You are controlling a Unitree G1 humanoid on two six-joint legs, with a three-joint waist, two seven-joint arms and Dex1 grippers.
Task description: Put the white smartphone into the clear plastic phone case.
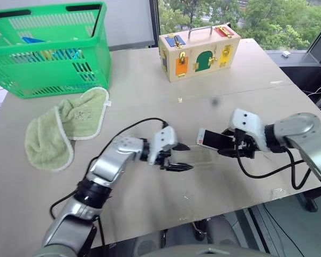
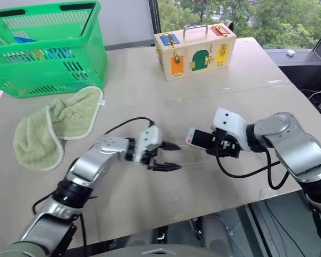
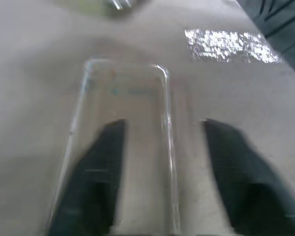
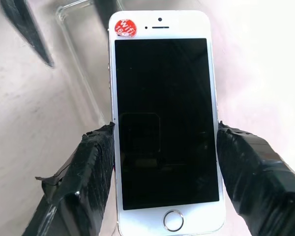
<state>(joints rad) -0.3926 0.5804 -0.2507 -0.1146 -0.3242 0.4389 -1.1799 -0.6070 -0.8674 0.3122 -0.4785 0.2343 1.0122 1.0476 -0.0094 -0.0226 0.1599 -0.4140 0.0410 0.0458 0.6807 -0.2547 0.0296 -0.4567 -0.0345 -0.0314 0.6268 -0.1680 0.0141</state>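
Phone (image 4: 164, 123): black screen, white bezel, round red sticker with white lettering at top corner; case (image 3: 125, 142): clear, glossy pale edges; gripper fingers (image 4: 86, 182): black, wrapped in black tape; arms: silver with white wrist housings, black cables; table (image 1: 150, 80): beige-grey; basket (image 1: 48, 48): bright green, slotted walls, black handle, blue items inside; towel (image 1: 64, 131): pale green, white trim; wooden box (image 1: 199, 51): light wood, blue, orange, green, yellow, red panels, brass latches, metal handle.
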